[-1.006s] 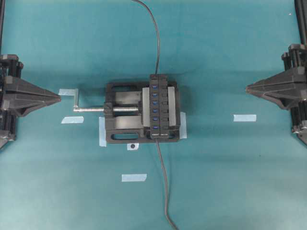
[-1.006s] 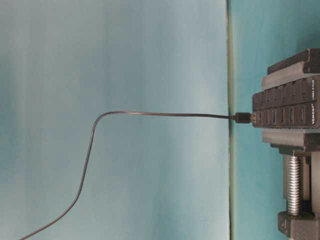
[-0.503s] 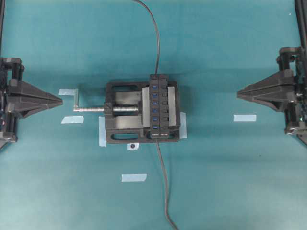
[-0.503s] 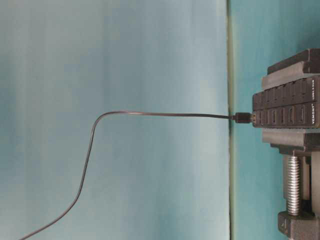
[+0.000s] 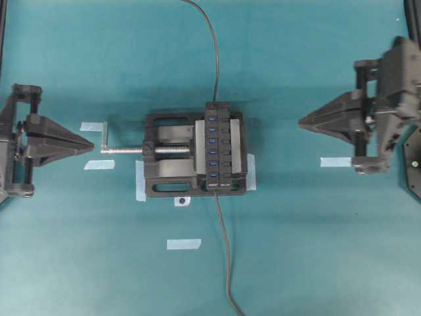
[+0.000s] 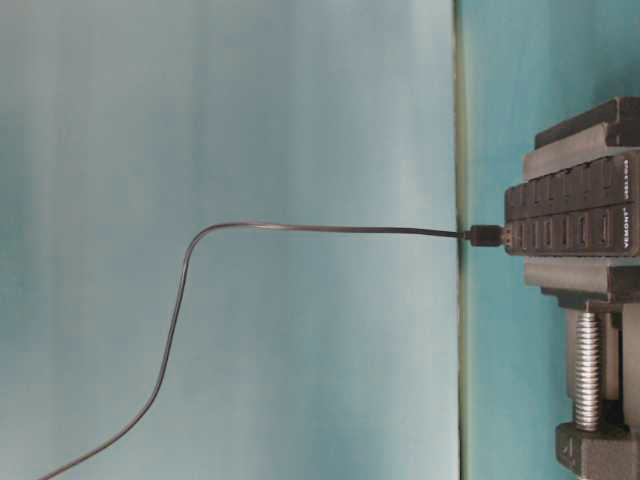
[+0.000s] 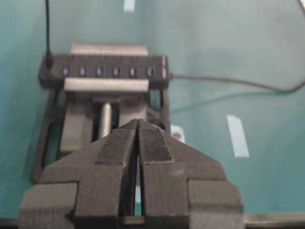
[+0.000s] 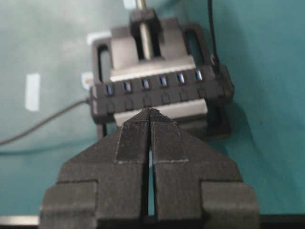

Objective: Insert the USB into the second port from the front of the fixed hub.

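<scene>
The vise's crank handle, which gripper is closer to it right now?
Left. The left gripper sits just off the crank handle at the vise's left end; the right gripper is beyond the fixed hub, well clear.

Teal table [image 5: 316, 250], vise [image 5: 171, 161], tape strips [image 5: 183, 244]

One camera looks straight down on the whole desk [image 5: 79, 59], one sits low and close beside the fixed hub [image 6: 575, 218], turned sideways, and each wrist camera looks forward over its claw at this same hub from opposite sides.
</scene>
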You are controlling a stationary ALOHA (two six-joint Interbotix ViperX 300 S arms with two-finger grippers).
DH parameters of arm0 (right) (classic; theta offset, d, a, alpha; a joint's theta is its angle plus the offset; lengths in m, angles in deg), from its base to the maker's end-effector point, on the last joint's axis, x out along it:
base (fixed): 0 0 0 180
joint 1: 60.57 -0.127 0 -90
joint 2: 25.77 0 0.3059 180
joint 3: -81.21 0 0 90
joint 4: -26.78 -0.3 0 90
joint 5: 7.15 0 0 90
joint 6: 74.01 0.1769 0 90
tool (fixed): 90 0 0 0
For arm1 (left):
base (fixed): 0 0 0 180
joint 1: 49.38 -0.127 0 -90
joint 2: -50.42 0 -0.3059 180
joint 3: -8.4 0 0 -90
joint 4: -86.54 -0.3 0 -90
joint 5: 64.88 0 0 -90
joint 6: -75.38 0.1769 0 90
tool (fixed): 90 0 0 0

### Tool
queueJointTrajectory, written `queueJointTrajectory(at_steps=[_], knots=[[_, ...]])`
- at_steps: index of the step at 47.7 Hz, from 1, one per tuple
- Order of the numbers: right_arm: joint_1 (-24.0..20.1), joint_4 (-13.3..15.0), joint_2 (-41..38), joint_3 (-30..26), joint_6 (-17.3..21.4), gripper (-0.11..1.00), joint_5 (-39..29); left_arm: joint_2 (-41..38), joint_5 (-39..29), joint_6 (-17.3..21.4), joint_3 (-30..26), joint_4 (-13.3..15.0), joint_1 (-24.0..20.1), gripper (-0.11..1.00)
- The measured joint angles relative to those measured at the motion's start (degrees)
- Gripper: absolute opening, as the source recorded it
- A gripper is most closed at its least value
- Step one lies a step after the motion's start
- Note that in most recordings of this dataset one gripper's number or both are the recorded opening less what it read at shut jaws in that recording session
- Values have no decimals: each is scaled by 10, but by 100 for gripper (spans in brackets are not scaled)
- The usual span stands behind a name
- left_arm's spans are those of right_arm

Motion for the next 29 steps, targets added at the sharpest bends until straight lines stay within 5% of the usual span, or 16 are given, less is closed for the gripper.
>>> queueJointTrajectory(at_steps=[29], knots=[[34,34,-121,-66,0,-3,-64,-24,-21,0,-6,1,0,0]])
